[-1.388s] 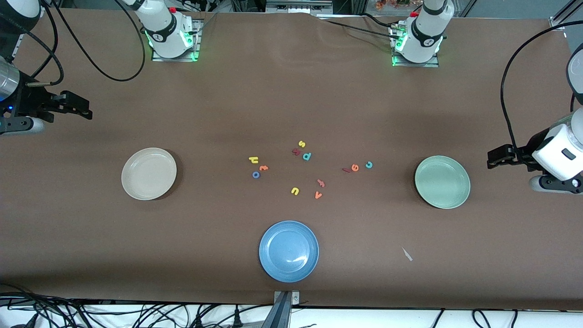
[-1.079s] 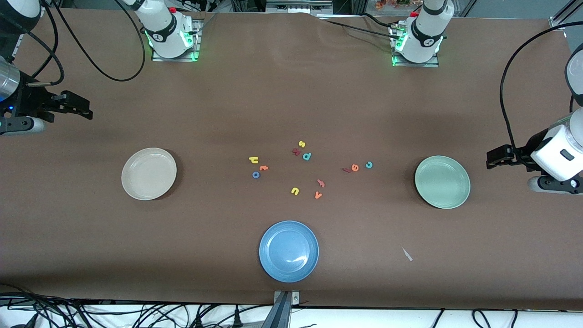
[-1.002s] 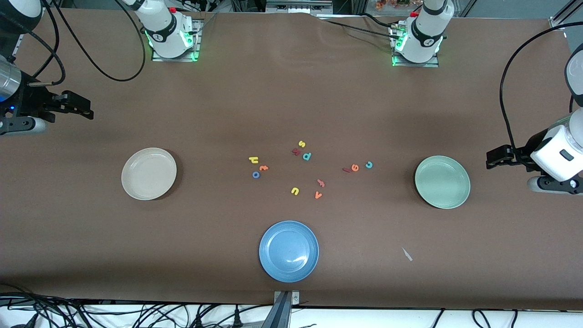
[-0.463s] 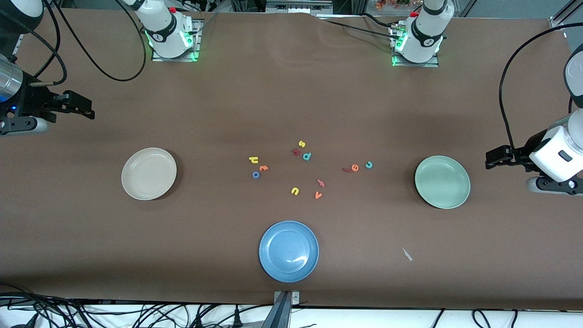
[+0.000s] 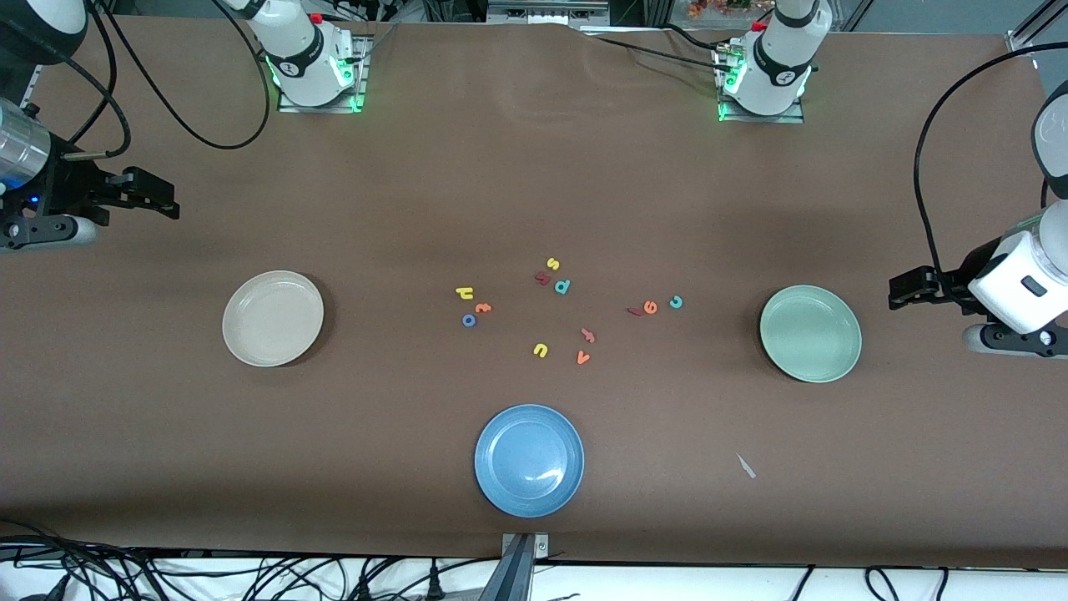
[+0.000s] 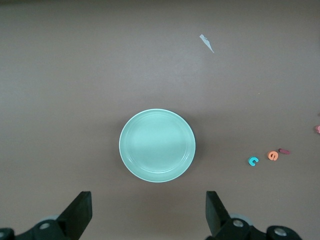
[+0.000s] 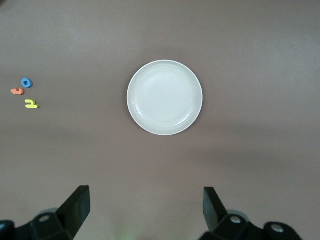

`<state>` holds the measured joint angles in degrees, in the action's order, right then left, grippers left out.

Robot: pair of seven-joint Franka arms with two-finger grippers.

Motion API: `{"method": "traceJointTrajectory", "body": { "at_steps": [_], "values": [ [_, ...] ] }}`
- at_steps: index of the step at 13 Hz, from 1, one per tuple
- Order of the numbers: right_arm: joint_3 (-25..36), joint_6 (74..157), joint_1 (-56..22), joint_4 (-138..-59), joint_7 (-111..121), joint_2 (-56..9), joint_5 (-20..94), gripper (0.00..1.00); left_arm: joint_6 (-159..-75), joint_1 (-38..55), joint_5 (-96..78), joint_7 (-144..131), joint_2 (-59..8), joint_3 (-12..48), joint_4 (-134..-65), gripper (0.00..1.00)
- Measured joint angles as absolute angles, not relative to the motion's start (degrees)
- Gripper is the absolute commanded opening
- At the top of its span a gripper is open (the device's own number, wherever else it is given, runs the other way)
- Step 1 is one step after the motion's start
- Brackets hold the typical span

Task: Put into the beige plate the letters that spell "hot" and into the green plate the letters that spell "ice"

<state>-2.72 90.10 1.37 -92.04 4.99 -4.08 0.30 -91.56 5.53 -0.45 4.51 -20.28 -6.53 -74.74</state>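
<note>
The beige plate (image 5: pixel 273 318) (image 7: pixel 164 97) lies toward the right arm's end and holds nothing. The green plate (image 5: pixel 810 333) (image 6: pixel 157 145) lies toward the left arm's end, also holding nothing. Between them on the table lie the yellow h (image 5: pixel 465 292) (image 7: pixel 32 104), orange t (image 5: pixel 483 308) (image 7: pixel 18 91) and blue o (image 5: pixel 469 320) (image 7: pixel 26 82). Closer to the green plate lie the dark red i (image 5: pixel 635 312) (image 6: pixel 284 151), orange e (image 5: pixel 650 307) (image 6: pixel 272 155) and teal c (image 5: pixel 676 302) (image 6: pixel 253 161). My left gripper (image 5: pixel 894 292) (image 6: pixel 148 215) hangs open beside the green plate. My right gripper (image 5: pixel 171 206) (image 7: pixel 146 212) hangs open beside the beige plate.
A blue plate (image 5: pixel 529 460) sits near the front camera's edge. Other letters lie mid-table: yellow s (image 5: pixel 552 264), a dark red letter (image 5: pixel 542 278), teal d (image 5: pixel 562 286), yellow u (image 5: pixel 541 351), orange v (image 5: pixel 583 358). A white scrap (image 5: pixel 745 466) lies on the mat.
Both grippers have stayed almost in place. The letters and plates have not moved.
</note>
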Motion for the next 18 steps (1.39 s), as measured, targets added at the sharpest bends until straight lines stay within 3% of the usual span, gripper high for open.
{"method": "traceJointTrajectory", "body": {
  "at_steps": [18],
  "values": [
    [-2.47,89.05,1.38,-92.04,5.04,-5.20,0.29,1.00,-91.48,5.53,-0.45,4.65,-20.52,-6.53,-74.74,1.00]
  ]
}}
